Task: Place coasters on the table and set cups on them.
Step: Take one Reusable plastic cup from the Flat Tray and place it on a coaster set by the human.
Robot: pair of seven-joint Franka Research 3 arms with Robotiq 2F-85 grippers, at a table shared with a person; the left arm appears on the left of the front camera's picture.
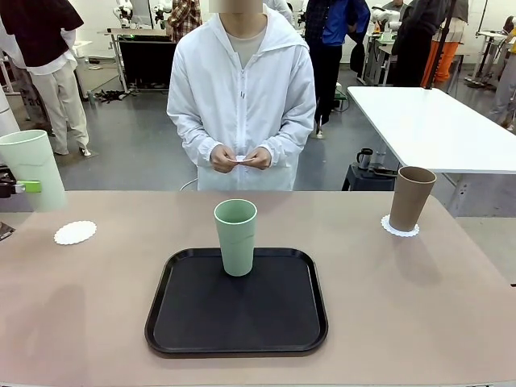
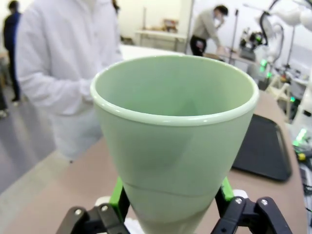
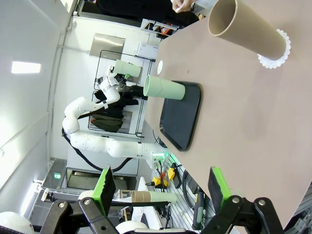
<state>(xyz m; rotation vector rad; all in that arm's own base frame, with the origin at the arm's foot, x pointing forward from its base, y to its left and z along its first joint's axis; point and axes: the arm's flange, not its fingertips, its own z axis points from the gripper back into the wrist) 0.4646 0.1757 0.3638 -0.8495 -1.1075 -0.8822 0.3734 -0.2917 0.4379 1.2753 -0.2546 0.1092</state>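
**One cup seated of three; second in the fingers, third on the tray**

Nearest, the right gripper (image 3: 161, 190) hangs empty to the right of the tray (image 1: 177, 322), fingers spread wide. The tray lies at the near middle of the table (image 1: 403, 322). A green cup (image 1: 235, 236) stands upright on its far half, with no coaster under it.

Left of the tray and slightly beyond it, a bare coaster (image 1: 75, 232) lies flat on the table. Further left, the left gripper (image 2: 170, 195) pinches the held cup (image 1: 32, 168) low on its body, a green pad on each side, mouth up. The cup appears lifted off the table close to the bare coaster. Whether it is squarely over it cannot be told.

Right of the tray and beyond it, the brown cup (image 1: 411, 197) stands upright on its coaster (image 1: 400, 230), lace showing round the base.

Beyond the tray, at the far edge, a person holds the third coaster (image 1: 240, 160) between both hands (image 1: 258, 157), not yet laid.

Assessment: roughly a third complete. Two coasters are down and one cup is seated. Outstanding:
- Lower the held cup onto the bare coaster.
- Lay the third coaster.
- Move the green cup from the tray onto it.
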